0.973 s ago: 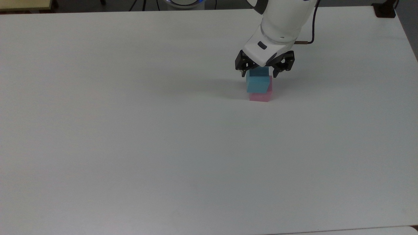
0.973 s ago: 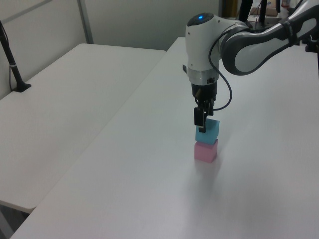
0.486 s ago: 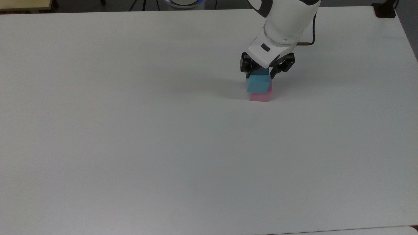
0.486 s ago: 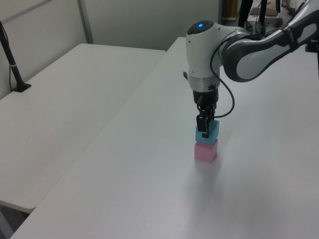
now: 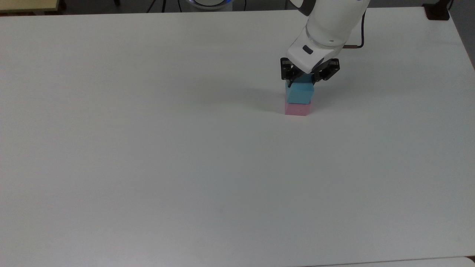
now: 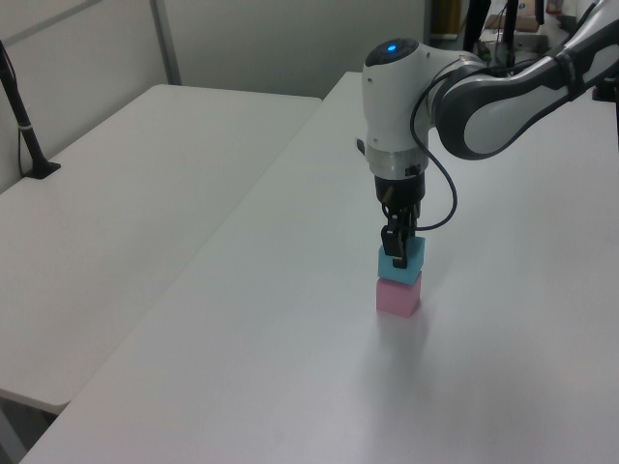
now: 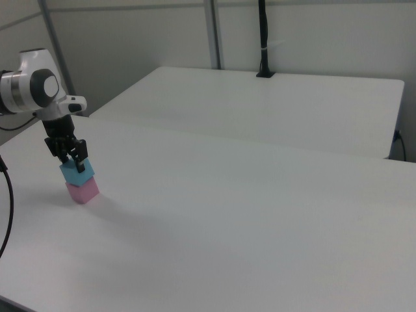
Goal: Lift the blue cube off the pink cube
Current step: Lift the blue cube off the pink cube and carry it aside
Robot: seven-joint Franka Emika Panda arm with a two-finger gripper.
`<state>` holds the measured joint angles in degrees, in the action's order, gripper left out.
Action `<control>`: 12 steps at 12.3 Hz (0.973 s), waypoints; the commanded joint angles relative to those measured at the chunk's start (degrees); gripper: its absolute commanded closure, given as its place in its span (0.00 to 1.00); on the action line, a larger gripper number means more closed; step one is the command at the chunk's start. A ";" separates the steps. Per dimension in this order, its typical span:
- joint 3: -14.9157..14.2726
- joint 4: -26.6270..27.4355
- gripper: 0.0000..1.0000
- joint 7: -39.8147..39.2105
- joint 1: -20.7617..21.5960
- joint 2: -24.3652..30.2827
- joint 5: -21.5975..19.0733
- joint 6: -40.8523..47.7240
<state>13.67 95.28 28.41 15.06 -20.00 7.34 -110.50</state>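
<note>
While the stack sits well out on the white surface (image 5: 148,148), toward the top view's right, nothing else lies near it. The pink cube (image 5: 297,109) rests flat on the surface. On it sits the blue cube (image 5: 300,93), touching, its edges turned slightly and shifted toward the top view's right against the cube below.

Both look like small matte blocks with plain faces, so I judge them light and stiff, not fragile, and not especially slippery. Two opposite side faces of the blue cube offer the obvious hold, taken above its bottom edge so the fingers miss the pink one. A light cube below may tip or drag along if the lift is not straight up.

Behind and above, the hand (image 5: 301,82) comes down from the white arm (image 5: 330,22) onto the blue cube; in the left view the hand (image 6: 397,253) has a dark finger (image 6: 397,249) lying against the blue cube (image 6: 404,261) over the pink cube (image 6: 397,297). The fingers look closed in against its sides, gripping it, with no gap visible in the right view, where the hand (image 7: 74,161) meets the blue cube (image 7: 77,173).
</note>
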 commanded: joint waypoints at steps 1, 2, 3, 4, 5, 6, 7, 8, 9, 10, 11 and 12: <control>0.31 1.14 0.61 -5.71 -1.34 5.22 0.48 6.94; -0.04 1.31 0.62 -8.61 -2.22 7.15 0.48 9.40; -0.22 1.40 0.61 -9.33 -3.01 7.95 0.48 10.99; -0.22 1.75 0.61 -11.69 -5.02 8.48 0.48 13.36; -0.31 2.54 0.62 -15.28 -7.13 8.83 0.48 14.77; -0.92 4.63 0.61 -19.84 -9.06 9.88 0.65 15.40; -1.62 5.44 0.61 -22.84 -10.48 10.50 0.65 15.49; -2.50 5.62 0.61 -25.22 -12.23 11.11 0.65 15.58; -3.12 6.06 0.61 -27.42 -13.90 11.47 0.65 15.40; -4.51 6.15 0.61 -30.92 -16.44 11.38 0.65 14.88; -6.27 6.24 0.61 -33.40 -18.29 11.47 0.57 14.61; -7.94 6.59 0.62 -34.46 -19.10 11.56 0.48 14.52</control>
<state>9.36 98.90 -0.87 -1.27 -11.09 7.57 -95.12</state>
